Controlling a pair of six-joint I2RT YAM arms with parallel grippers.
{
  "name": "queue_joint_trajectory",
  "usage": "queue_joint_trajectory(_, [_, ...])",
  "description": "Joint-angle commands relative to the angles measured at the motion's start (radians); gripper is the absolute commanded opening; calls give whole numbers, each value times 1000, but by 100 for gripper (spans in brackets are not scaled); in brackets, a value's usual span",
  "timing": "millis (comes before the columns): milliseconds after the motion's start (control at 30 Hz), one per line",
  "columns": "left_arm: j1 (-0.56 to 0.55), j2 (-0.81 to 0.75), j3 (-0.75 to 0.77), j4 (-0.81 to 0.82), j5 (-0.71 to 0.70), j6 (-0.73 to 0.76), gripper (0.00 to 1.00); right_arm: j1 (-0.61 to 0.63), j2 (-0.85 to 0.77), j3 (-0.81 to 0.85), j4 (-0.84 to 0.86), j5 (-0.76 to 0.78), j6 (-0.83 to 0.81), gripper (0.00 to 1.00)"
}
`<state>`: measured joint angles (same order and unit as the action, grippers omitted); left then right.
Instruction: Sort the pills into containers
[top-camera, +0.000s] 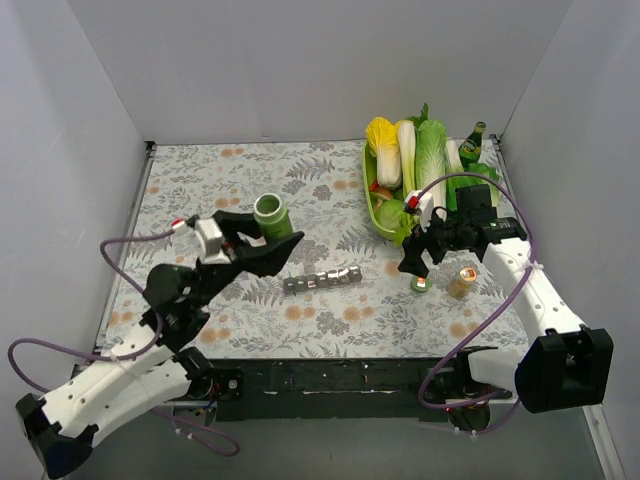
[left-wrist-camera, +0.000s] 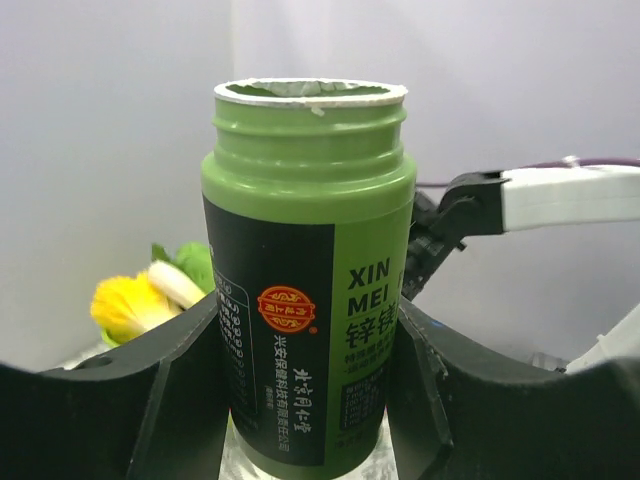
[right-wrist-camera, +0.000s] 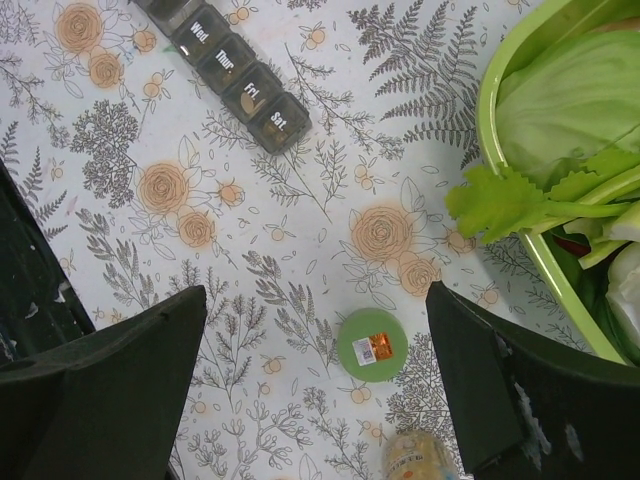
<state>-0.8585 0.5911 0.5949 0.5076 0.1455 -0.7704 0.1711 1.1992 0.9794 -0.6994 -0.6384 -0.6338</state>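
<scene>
From above, the left end effector (top-camera: 277, 236) is clamped around a green bottle (top-camera: 272, 214) that is held upright with its mouth uncapped, left of centre, well above the floral tabletop (top-camera: 200, 180). The container strip (top-camera: 322, 280) lies near the middle, just right of that bottle and apart from it. The right end effector (top-camera: 415, 262) hangs over a green cap (top-camera: 419, 284), with a small amber bottle (top-camera: 462, 283) just beside it and a green basket (top-camera: 372, 205) of vegetables behind.

In the left wrist view, both fingers (left-wrist-camera: 150, 400) press the sides of the green bottle (left-wrist-camera: 310, 280), which has a dark label and an open rim.

In the right wrist view, the right end effector (right-wrist-camera: 318, 295) is spread wide and holds nothing. The green cap (right-wrist-camera: 372, 345) (orange sticker on top) lies on the tabletop below the gap. The container strip (right-wrist-camera: 235, 75) sits at upper left, with lids reading Wed, Thur, Fri, Sat.
</scene>
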Motion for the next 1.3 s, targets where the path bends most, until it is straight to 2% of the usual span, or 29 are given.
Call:
queue_joint_trajectory(0, [-63, 102, 45, -79, 268, -103, 0, -2, -4, 16, 23, -21, 13, 98])
queue_joint_trajectory(33, [-147, 49, 11, -140, 56, -40, 0, -4, -4, 7, 31, -21, 13, 98])
queue_joint_trajectory(67, [-198, 30, -12, -142, -52, 0, 0, -8, -10, -1, 38, -23, 14, 98])
queue_joint_trajectory(100, [-150, 27, -44, -121, -132, -4, 0, -10, -10, -7, 43, -29, 16, 98])
queue_joint_trajectory(133, [-43, 39, -76, 0, -41, -47, 0, -9, -12, -14, 46, -32, 20, 98])
queue_joint_trajectory(167, [131, 137, -120, 82, 174, -144, 0, -10, -12, -13, 43, -32, 23, 98])
queue_joint_trajectory(200, [551, 250, -150, 218, 388, -533, 0, -13, -12, -10, 41, -32, 22, 98])
queue_joint_trajectory(233, [678, 376, -187, 696, 598, -716, 0, -13, -13, -10, 40, -29, 22, 98])
queue_joint_trajectory(267, [719, 561, -228, 888, 618, -806, 0, -15, -19, -13, 44, -26, 22, 98])
queue_joint_trajectory(300, [699, 569, -212, 926, 612, -696, 0, -15, -23, -16, 46, -29, 22, 98])
queue_joint_trajectory(367, [554, 509, -141, 631, 539, -430, 0, -19, -29, -28, 46, -29, 20, 98])
queue_joint_trajectory(400, [508, 443, -45, 480, 514, -206, 0, -22, -33, -34, 51, -27, 22, 98])
queue_joint_trajectory(433, [477, 417, -24, 324, 506, -167, 0, -27, -36, -44, 58, -29, 22, 98])
queue_joint_trajectory(500, [417, 327, -12, 261, 511, -115, 0, -36, -39, -65, 81, -32, 31, 98])
queue_joint_trajectory(600, [340, 265, -24, 42, 455, 40, 0, -41, -15, -51, 75, -47, 28, 98])
queue_joint_trajectory(633, [345, 254, -61, 40, 400, 60, 0, -41, -7, -47, 74, -53, 28, 98])
queue_joint_trajectory(667, [422, 259, -98, 86, 369, 50, 0, -41, 9, -42, 77, -58, 28, 98])
queue_joint_trajectory(700, [503, 278, -130, 156, 494, -11, 0, -39, 19, -27, 74, -69, 29, 98])
queue_joint_trajectory(733, [580, 342, -147, 327, 588, -108, 0, -39, 28, -13, 58, -69, 28, 98])
queue_joint_trajectory(767, [560, 348, -129, 359, 633, -183, 0, -39, 42, 2, 42, -67, 20, 98])
queue_joint_trajectory(800, [452, 323, -88, 295, 614, -61, 0, -39, 43, 13, 28, -64, 17, 98])
queue_joint_trajectory(833, [300, 285, -22, 2, 380, 109, 0, -39, 40, 15, 29, -60, 16, 98])
queue_joint_trajectory(867, [113, 253, -26, -71, 252, 249, 0, -41, 24, 2, 44, -58, 20, 98])
queue_joint_trajectory(900, [131, 231, -59, -90, 202, 246, 0, -41, 16, -16, 64, -64, 31, 98])
queue_joint_trajectory(933, [194, 210, -105, -23, 318, 215, 0, -42, 11, -36, 75, -69, 32, 98])
queue_joint_trajectory(967, [357, 191, -166, 23, 418, 135, 0, -41, 10, -36, 75, -76, 33, 98])
queue_joint_trajectory(1000, [405, 199, -178, 63, 504, 14, 0, -42, 11, -31, 58, -79, 25, 98])
queue_joint_trajectory(1033, [408, 202, -178, 63, 543, 5, 0, -41, 11, -27, 43, -81, 11, 98])
queue_joint_trajectory(1267, [282, 104, -245, -78, 482, 3, 0, -42, -23, -70, 69, -90, 2, 98])
